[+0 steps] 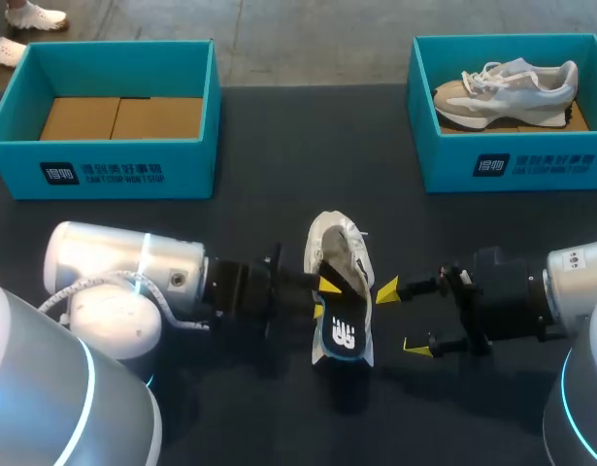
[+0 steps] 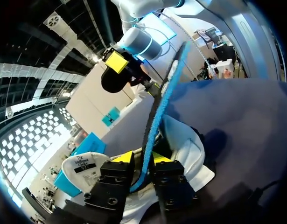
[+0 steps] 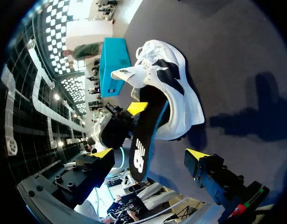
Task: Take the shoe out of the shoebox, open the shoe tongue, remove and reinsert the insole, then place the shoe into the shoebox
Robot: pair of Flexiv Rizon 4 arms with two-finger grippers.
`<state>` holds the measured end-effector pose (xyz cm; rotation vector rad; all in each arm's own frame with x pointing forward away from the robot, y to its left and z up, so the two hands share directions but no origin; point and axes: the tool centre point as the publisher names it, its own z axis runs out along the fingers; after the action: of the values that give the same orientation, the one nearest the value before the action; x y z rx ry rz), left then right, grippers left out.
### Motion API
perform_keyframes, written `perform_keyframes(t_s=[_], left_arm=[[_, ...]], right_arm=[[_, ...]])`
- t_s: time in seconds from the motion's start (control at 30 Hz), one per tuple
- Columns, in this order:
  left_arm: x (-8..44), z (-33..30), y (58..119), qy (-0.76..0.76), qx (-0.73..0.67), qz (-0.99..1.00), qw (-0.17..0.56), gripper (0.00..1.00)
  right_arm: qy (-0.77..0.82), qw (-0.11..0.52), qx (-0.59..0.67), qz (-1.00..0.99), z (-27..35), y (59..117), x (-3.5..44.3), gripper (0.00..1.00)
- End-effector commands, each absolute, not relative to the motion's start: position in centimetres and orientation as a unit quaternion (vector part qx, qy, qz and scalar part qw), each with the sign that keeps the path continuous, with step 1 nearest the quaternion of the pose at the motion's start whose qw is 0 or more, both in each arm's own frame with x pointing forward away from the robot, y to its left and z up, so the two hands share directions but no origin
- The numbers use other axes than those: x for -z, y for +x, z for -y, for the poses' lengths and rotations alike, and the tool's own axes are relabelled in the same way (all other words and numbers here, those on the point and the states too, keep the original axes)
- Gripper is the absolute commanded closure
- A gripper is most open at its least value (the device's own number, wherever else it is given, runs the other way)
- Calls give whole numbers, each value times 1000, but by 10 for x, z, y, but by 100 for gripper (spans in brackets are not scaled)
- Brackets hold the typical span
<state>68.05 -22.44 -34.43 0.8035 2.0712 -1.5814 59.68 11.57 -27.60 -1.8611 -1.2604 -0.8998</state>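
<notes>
A white shoe lies on the dark table between my two arms, its opening toward me. A black insole with a blue edge sticks out of it at the heel end. My left gripper is at the shoe's left side. In the left wrist view the insole runs edge-on between my left gripper's fingers, which stand slightly apart, with a thin gap on one side. My right gripper is wide open just right of the shoe. Seen from the right wrist, the insole and shoe lie ahead of my right gripper.
A teal shoebox at the back left has brown cardboard inside. A second teal shoebox at the back right holds another pale shoe. Bare dark tabletop lies between the boxes and the arms.
</notes>
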Motion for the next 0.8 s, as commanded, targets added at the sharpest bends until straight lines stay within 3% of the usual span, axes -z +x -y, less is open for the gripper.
perform_keyframes(t_s=[0.03, 0.8], left_arm=[[343, 222, 679, 289, 572, -738, 209, 69], [329, 227, 662, 313, 586, -721, 194, 78]], right_arm=[[-720, 351, 348, 487, -116, 595, 275, 0], [-720, 351, 348, 487, -116, 595, 275, 0]])
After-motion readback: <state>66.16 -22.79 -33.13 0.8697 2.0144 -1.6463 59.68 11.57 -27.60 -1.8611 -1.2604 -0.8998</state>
